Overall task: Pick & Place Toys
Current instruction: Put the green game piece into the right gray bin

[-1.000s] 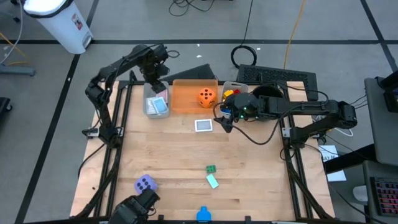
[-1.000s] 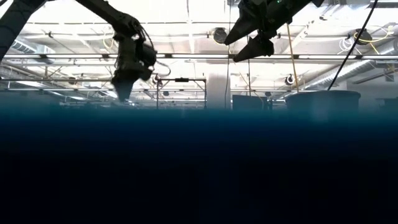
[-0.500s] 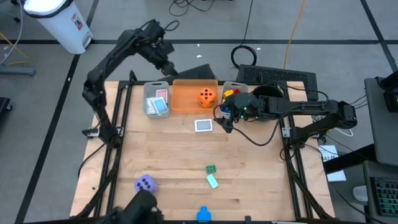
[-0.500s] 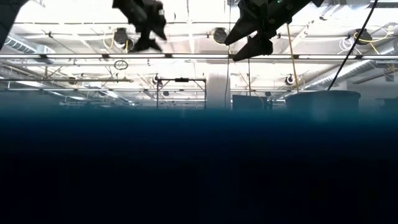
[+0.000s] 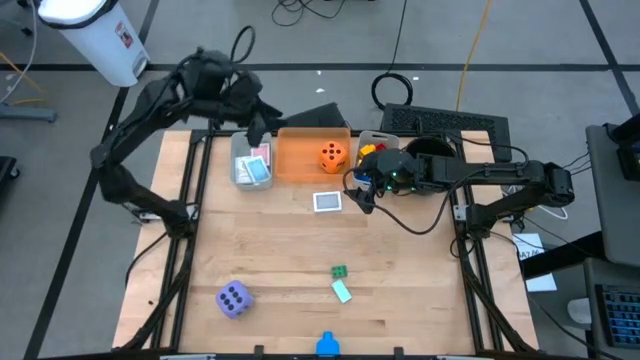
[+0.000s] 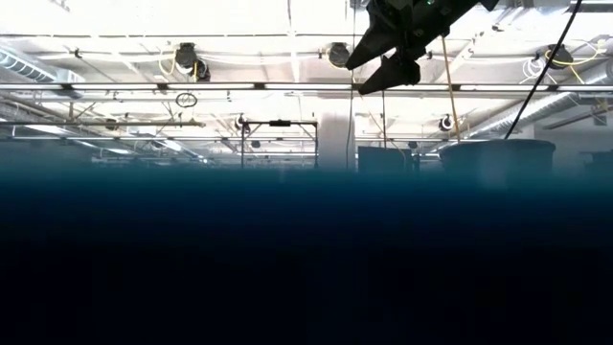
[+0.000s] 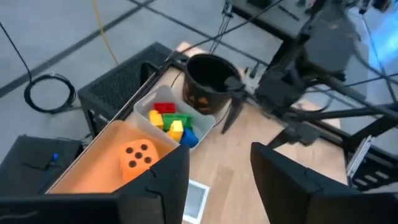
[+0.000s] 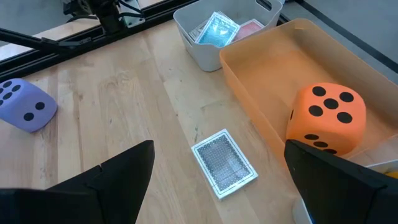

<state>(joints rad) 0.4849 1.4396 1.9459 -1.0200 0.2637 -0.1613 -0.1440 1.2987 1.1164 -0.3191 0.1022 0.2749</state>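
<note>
Swinging up from the grey bin (image 5: 251, 165) in the last second, the left hand (image 7: 219, 180) now hangs half-open and empty, its card seemingly dropped. The right hand (image 8: 217, 180), wide, hovers over the next card (image 8: 224, 163) on the worktop (image 5: 280, 250).

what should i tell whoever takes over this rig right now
Left claw: half-open, empty, raised over the far edge by the bins.
Right claw: open, empty, hovering above the loose card in front of the orange bin.
Done: orange die in the orange bin; cards in the grey bin; red, yellow, green and blue bricks in the bin beside the black bowl.
Left: loose card, purple die at the near left, green brick, a teal piece beside it, and a blue piece at the near edge.
</note>
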